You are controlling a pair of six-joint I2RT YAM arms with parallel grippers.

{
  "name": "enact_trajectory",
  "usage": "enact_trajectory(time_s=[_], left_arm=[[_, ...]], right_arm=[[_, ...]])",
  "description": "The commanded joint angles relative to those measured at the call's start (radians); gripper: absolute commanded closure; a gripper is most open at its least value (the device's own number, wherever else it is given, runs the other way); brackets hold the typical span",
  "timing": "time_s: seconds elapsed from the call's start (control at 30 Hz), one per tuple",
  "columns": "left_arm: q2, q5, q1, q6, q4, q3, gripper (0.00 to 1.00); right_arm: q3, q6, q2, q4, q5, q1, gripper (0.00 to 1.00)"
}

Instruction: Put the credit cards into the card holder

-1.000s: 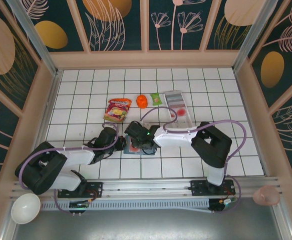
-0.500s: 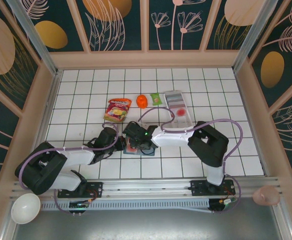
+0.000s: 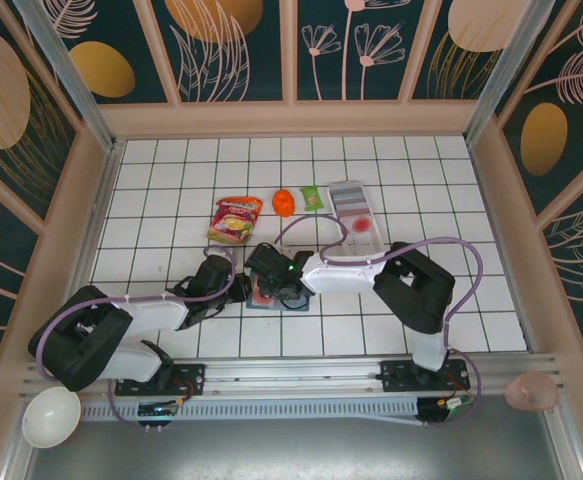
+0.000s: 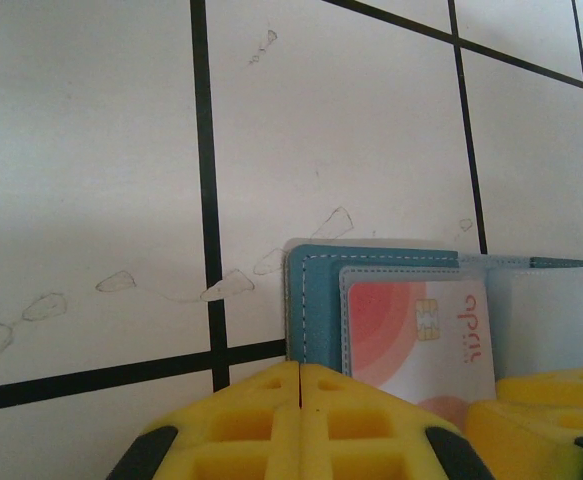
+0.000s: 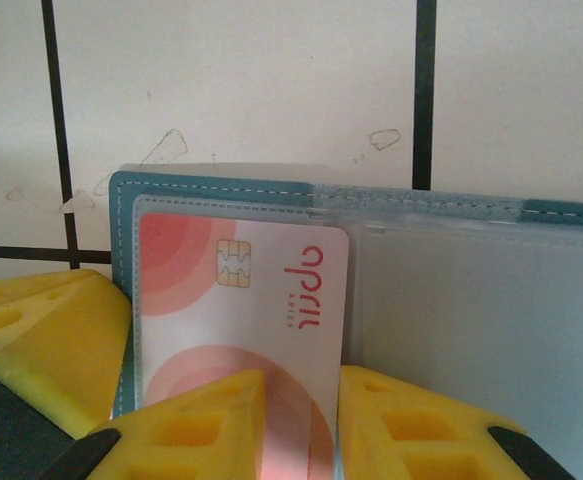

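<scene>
Presently, card holder (image 5: pixel 123 230): teal, lies open and flat on the white tiled table (image 3: pixel 171 190), between the two arms near its front edge
credit card (image 5: pixel 241 300): pale with pink-red arcs and a chip, face up inside the stitched outline of the holder's left half; whether it is under the clear film I cannot tell
right half of holder: frosted clear pocket (image 5: pixel 471 300), nothing legible in it
left gripper (image 4: pixel 301 372): yellow fingers pressed together, seam closed, tips at the holder's left edge, partway along
right gripper (image 5: pixel 303 380): fingers a narrow gap apart, tips over the card's lower end, card face showing between them; contact cannot be told
further back on table: red-yellow snack packet (image 3: pixel 235 219), orange item (image 3: pixel 283 202), green packet (image 3: pixel 313 198), white tray (image 3: pixel 346 190)
</scene>
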Motion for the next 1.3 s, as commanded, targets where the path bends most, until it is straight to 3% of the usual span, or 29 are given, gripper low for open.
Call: enact_trajectory(time_s=[0.0,0.43,0.6,0.77,0.9,0.97,1.1,1.27], left_arm=[[0.003,0.039,-0.007,-0.01,-0.114,-0.034,0.99],[0.007,0.025,-0.008,-0.016,-0.135,-0.029,0.98],[-0.043,0.008,-0.008,-0.014,-0.186,-0.016,0.98],[-0.119,-0.008,-0.008,-0.01,-0.244,0.002,0.98],[-0.173,-0.044,-0.008,-0.01,-0.291,0.018,0.97],[-0.202,-0.06,-0.008,-0.008,-0.312,0.026,0.97],[-0.251,-0.078,-0.008,-0.013,-0.333,0.028,0.9],[-0.281,-0.087,-0.008,-0.028,-0.333,0.01,0.74]], right_arm=[[-0.001,-0.01,-0.029,0.063,0.004,0.017,0.73],[-0.07,0.0,-0.224,-0.085,0.186,0.015,0.66],[-0.106,0.003,-0.3,-0.122,0.237,0.01,0.68],[-0.125,-0.108,-0.434,-0.135,0.327,-0.038,0.71],[-0.171,-0.155,-0.545,-0.09,0.284,-0.093,0.75],[-0.199,-0.094,-0.59,-0.079,0.236,-0.096,0.74],[-0.252,0.03,-0.613,-0.055,0.125,-0.039,0.66],[-0.217,0.169,-0.487,-0.093,0.16,0.128,0.65]])
